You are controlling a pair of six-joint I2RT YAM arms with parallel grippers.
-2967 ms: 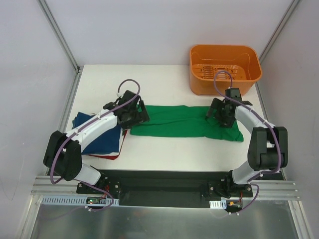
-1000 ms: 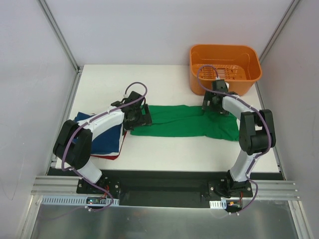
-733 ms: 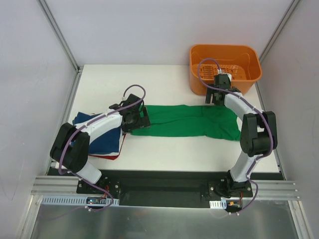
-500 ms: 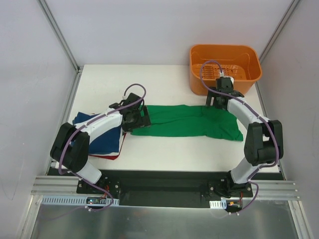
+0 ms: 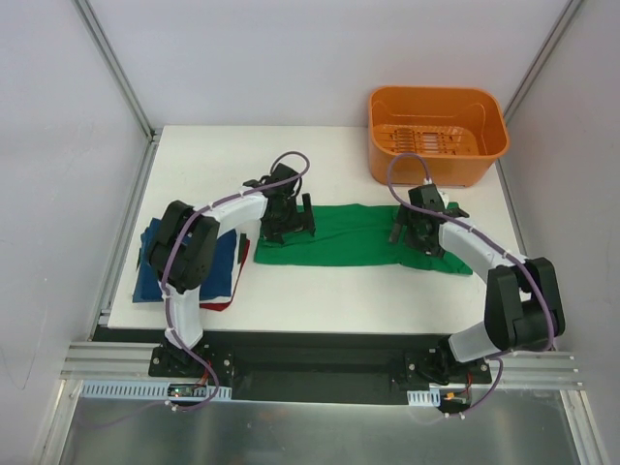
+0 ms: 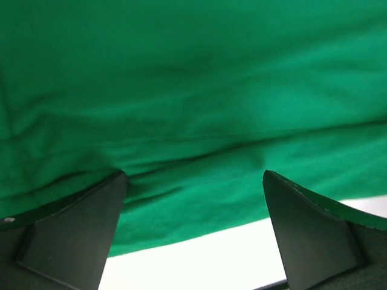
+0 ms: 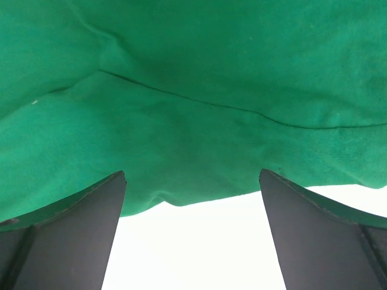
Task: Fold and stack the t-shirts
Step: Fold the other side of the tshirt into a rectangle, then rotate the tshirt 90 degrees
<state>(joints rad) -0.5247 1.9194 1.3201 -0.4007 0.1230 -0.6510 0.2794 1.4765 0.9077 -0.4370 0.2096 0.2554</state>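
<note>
green t-shirt (image 5: pixel 354 234) is laid lengthwise across mid desk (image 5: pixel 320 160) | left jaws are held apart over its left end | right jaws are held apart over its right end

Spread t-shirt (image 5: pixel 354 234) lies mid-desk (image 5: pixel 320 165); folded t-shirts (image 5: pixel 147 271) stacked at its left; basket (image 5: pixel 436 92) behind it, far-right corner.

The green t-shirt (image 5: pixel 349 237) is soft matt cloth, faintly creased; basket (image 5: pixel 475 165) glossy orange plastic; table (image 5: pixel 320 165) smooth matt white.
</note>
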